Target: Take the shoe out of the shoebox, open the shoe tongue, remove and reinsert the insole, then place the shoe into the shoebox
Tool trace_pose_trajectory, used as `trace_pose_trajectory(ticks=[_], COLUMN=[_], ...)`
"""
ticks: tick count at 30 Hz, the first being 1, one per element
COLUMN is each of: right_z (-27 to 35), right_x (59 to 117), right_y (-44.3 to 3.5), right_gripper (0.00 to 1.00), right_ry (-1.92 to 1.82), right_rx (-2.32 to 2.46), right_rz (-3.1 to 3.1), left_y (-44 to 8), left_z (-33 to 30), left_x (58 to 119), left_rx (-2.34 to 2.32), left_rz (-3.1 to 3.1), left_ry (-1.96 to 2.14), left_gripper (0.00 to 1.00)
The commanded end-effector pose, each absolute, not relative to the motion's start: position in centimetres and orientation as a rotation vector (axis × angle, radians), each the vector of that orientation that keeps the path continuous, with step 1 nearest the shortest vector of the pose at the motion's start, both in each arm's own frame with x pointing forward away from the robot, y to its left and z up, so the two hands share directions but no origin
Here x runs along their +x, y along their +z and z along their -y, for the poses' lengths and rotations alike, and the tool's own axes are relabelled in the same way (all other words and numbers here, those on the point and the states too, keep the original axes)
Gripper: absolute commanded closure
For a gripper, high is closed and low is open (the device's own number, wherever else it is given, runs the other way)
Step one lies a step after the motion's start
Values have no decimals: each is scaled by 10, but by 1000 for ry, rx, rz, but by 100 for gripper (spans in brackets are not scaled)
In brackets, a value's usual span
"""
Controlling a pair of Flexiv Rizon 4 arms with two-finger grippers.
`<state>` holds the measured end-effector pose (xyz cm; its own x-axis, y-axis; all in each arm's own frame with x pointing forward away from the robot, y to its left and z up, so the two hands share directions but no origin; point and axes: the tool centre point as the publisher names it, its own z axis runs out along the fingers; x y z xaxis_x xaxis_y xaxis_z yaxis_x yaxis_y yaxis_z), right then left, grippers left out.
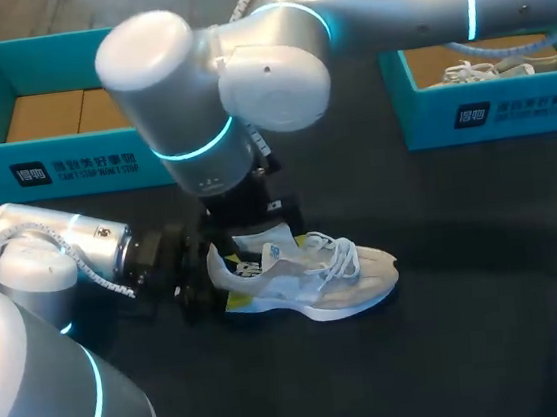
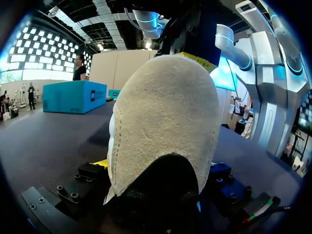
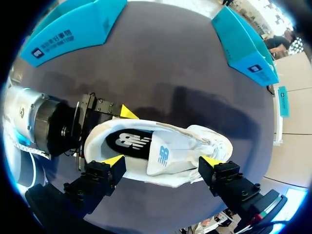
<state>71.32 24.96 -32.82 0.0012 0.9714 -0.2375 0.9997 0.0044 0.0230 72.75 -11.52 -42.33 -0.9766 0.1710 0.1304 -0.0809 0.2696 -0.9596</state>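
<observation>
Closest to the left wrist camera is the heel of the shoe (image 2: 165, 122), a pale suede surface that fills the space between the fingers of the left gripper (image 2: 157, 165). Both fingers press the heel from opposite sides at a wide spread and hold it. The shoe rests on its sole on the dark table (image 1: 444, 250), toe pointing away from the left arm.

The right gripper (image 3: 162, 160) hangs directly over the shoe. Its fingers are spread wide, one yellow tip near the heel and one near the laces. Contact with the shoe cannot be determined.

A white logo marks the black insole (image 3: 129, 142) inside the shoe, and a blue logo marks the white tongue (image 3: 163, 155).

Two teal boxes stand well apart at the far side of the table, each with black print on its front wall. The left box (image 1: 71, 157) holds brown cardboard (image 1: 51, 114). The right box (image 1: 489, 109) holds another white shoe (image 1: 504, 67).

In the head view, the right arm covers the table behind the heel.
</observation>
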Motion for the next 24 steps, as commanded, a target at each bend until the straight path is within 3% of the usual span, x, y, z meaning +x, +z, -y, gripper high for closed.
trace_pose_trajectory(ticks=[1, 24], right_z=[-253, -232], right_x=[707, 708], right_y=[-332, -340], right_gripper=[0, 0], right_ry=[-165, -133], right_rx=[2435, 2484], right_rz=[-1516, -1335], left_y=[-427, -427], left_z=[112, 112], left_x=[730, 730], left_rx=[-85, -85], left_rz=[2328, 2328], left_ry=[1780, 1780], left_gripper=[100, 100])
